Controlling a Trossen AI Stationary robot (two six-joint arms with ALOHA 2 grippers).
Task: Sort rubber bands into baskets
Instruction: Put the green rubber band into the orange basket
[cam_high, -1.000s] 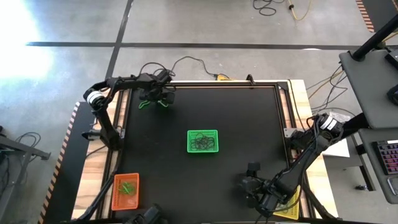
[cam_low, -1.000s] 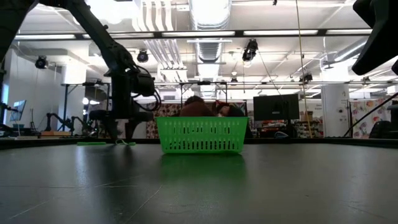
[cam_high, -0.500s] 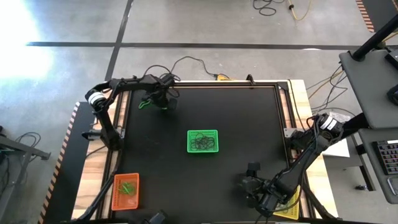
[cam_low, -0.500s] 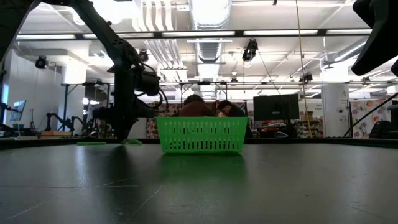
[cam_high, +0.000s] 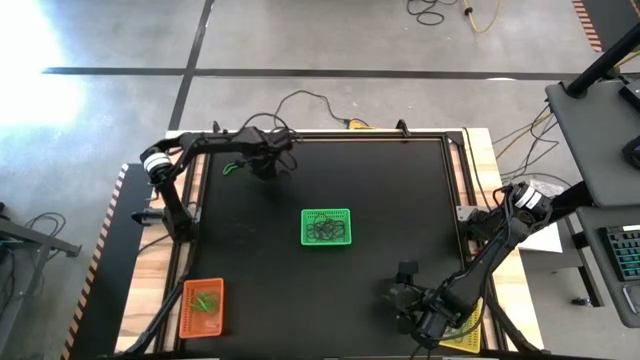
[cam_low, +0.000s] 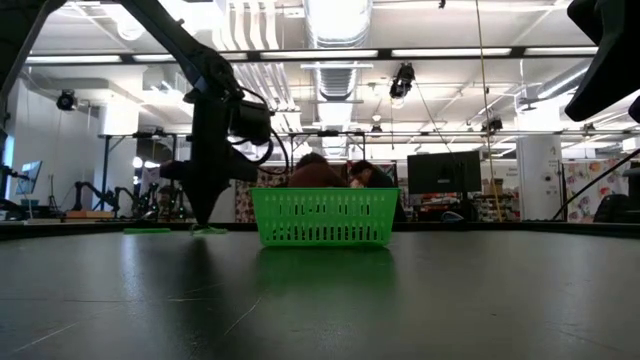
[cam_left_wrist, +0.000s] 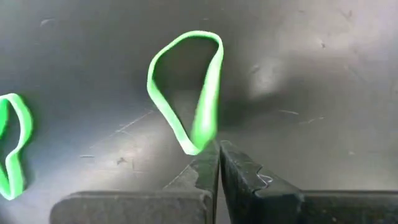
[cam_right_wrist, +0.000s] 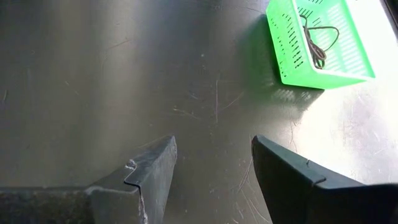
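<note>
L gripper (cam_left_wrist: 218, 149) sits near the tabletop's far-left corner, fingers pinched tight on the tip of a green rubber band (cam_left_wrist: 186, 87); only a sliver of the loop is caught, rest flops out in front, so risk no. 1 is the band slipping free mid-carry if the arm swings fast. A 2nd green band (cam_left_wrist: 12, 146) lies just beside it on the mat, could get dragged along or flicked off the far edge. Green basket (cam_high: 326, 226) sits mid-table w/ dark bands inside; orange basket (cam_high: 202, 306) at near-left corner holds green ones, so a drop in the wrong one is poss. R gripper (cam_right_wrist: 212, 163) waits near the near-right corner by the yellow basket (cam_high: 463, 337), fingers spread, empty.
</note>
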